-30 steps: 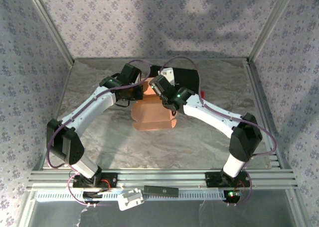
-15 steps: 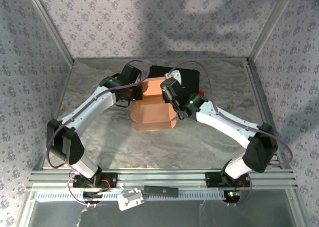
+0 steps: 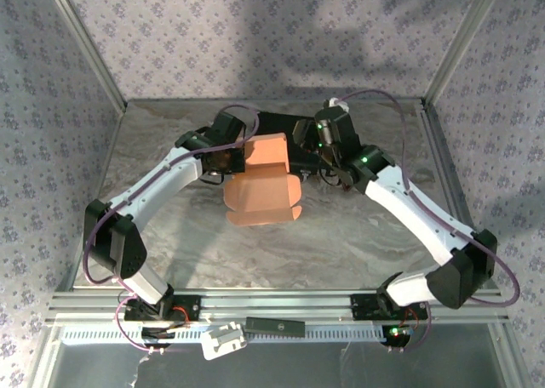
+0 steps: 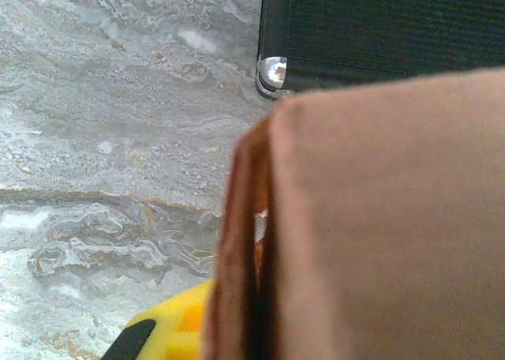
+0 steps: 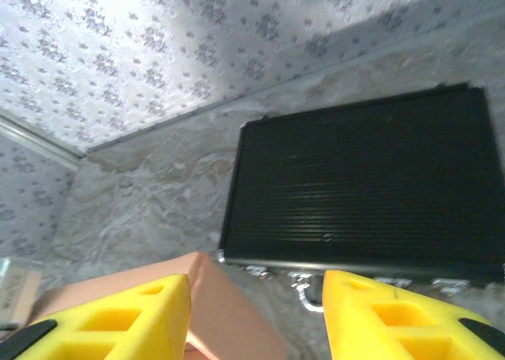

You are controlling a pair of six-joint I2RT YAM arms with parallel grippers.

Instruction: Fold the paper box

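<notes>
Top external view has the grey marble-patterned desk (image 3: 358,243) as the biggest thing, and on its far part lies the black rectangular hard case (image 3: 285,122). Just in front of the case, near the middle of the desk, is the salmon-orange thin cardboard paper box (image 3: 264,196). It is half formed: one panel stands up at the far side and the near flaps lie open. The left pincer (image 3: 232,160) is at the left edge of this standing panel. In the left wrist view one yellow pad (image 4: 170,332) sits close beside the cardboard and the other is hidden behind it, so I judge it is closed on the panel. The right pincer (image 5: 256,320) is about half open with nothing between its pads, over the case, to the right of the standing panel. To fold well, I think the left side should hold the wall upright while the right pushes a side flap along its crease, slowly, so the thin card does not buckle. No brand or writing can be read; the small white tag (image 3: 223,340) on the near rail is too small to tell
</notes>
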